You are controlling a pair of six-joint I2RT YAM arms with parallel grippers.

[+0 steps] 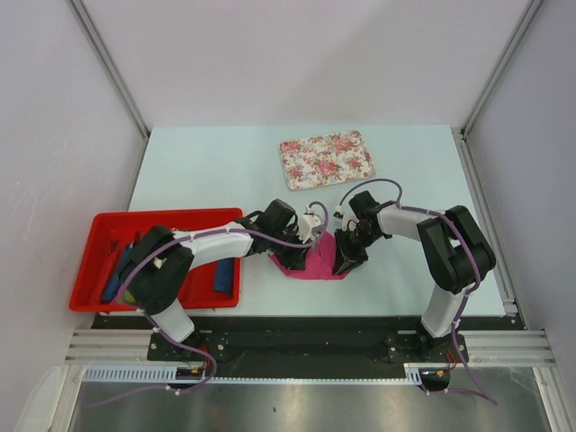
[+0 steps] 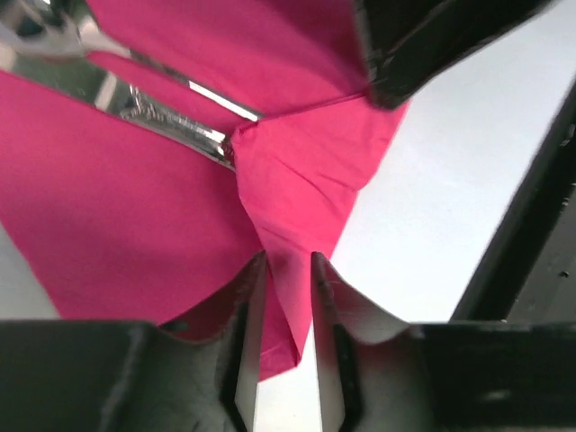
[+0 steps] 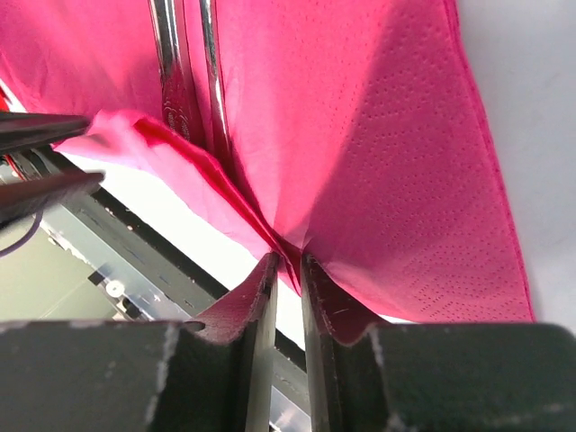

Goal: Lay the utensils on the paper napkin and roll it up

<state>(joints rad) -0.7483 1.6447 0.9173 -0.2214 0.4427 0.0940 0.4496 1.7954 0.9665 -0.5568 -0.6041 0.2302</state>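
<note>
The magenta paper napkin (image 1: 312, 263) lies near the table's front edge, between the two arms. Silvery utensils (image 2: 171, 121) lie on it, and their handles also show in the right wrist view (image 3: 184, 72). The arms hide them in the top view. The napkin's near edge (image 3: 180, 171) is lifted and folded over the ends of the utensils. My left gripper (image 2: 286, 279) is closing on a raised fold of the napkin (image 2: 288, 207) at its left end. My right gripper (image 3: 286, 270) is shut on the gathered edge of the napkin (image 3: 387, 180) at its right end. It appears in the top view (image 1: 345, 259) beside the left gripper (image 1: 304, 241).
A red tray (image 1: 108, 223) stands at the left front and holds blue rolls (image 1: 223, 279) and a green one. A floral mat (image 1: 326, 159) lies behind the napkin. The black base rail runs just below the table's front edge.
</note>
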